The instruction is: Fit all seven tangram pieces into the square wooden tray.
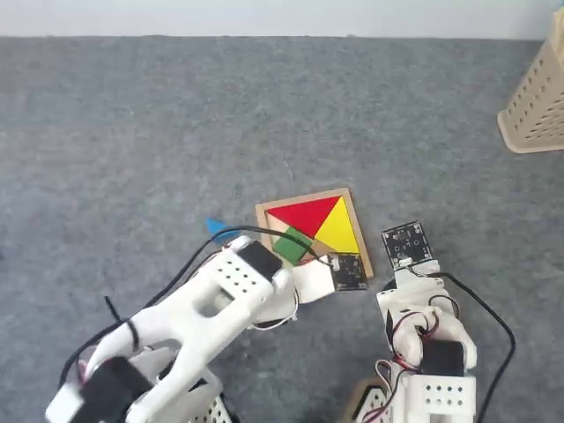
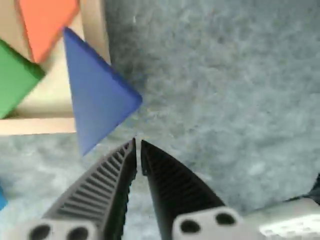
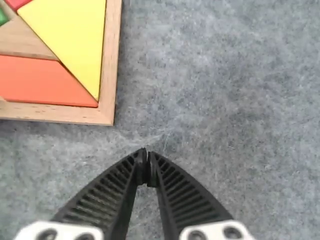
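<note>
The square wooden tray (image 1: 351, 210) lies mid-carpet and holds a red triangle (image 1: 302, 214), a yellow triangle (image 1: 339, 227) and a green square (image 1: 292, 246). In the left wrist view a dark blue triangle (image 2: 95, 100) lies across the tray's rim (image 2: 95, 30), partly on the carpet, beside an orange piece (image 2: 47, 20) and the green square (image 2: 12, 80). My left gripper (image 2: 138, 146) is shut and empty, just off that triangle's corner. My right gripper (image 3: 145, 153) is shut and empty over carpet, close to the tray's corner (image 3: 107, 117) by the yellow triangle (image 3: 70, 35) and the orange piece (image 3: 40, 80).
A small light-blue piece (image 1: 216, 227) lies on the carpet just left of the tray. A beige perforated container (image 1: 538, 97) stands at the far right edge. Grey carpet stretches open behind the tray. A black cable (image 1: 493, 317) loops beside the right arm.
</note>
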You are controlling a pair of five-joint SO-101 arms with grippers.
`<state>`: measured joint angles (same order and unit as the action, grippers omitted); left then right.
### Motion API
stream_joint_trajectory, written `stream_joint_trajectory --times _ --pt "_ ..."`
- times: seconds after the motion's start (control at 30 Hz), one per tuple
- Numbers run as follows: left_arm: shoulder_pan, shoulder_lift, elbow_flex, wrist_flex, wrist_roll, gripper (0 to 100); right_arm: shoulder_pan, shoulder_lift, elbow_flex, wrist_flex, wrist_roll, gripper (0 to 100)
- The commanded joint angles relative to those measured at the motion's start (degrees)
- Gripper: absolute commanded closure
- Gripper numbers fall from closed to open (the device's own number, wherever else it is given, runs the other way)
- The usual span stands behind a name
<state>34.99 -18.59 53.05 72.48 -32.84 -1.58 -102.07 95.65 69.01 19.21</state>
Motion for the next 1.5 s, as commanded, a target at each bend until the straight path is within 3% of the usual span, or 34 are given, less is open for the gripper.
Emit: stream_joint_trajectory --times 0.0,0.13,0.33,0.57,0.77,0.97,1.27,1.47 --pt "-0.5 1.9 -2.5 -2.5 -1.2 99 0.6 0.5 0.9 0.3 0.6 99.2" --pt "-1.5 4.8 -4.7 -4.0 -1.1 99 0.6 0.5 0.9 0.3 0.6 99.2" --pt "-8.7 11.7 -9.5 -6.4 -1.2 99 0.6 0.5 0.9 0.3 0.6 99.2" --pt "-9.7 11.0 -11.4 -7.0 -1.2 99 0.6 0.5 0.9 0.3 0.6 99.2" --pt "-9.7 7.5 -11.1 -8.2 -0.9 99 0.6 0.5 0.9 0.3 0.6 99.2" --pt "-9.1 7.0 -11.6 -9.1 4.0 99 0.6 0.5 0.9 0.3 0.6 99.2" --pt "-5.0 6.9 -11.5 -9.8 7.1 99 0.6 0.5 0.9 0.3 0.6 99.2" --pt "-1.1 -3.5 -7.4 -10.5 9.0 99 0.6 0.5 0.9 0.3 0.6 99.2"
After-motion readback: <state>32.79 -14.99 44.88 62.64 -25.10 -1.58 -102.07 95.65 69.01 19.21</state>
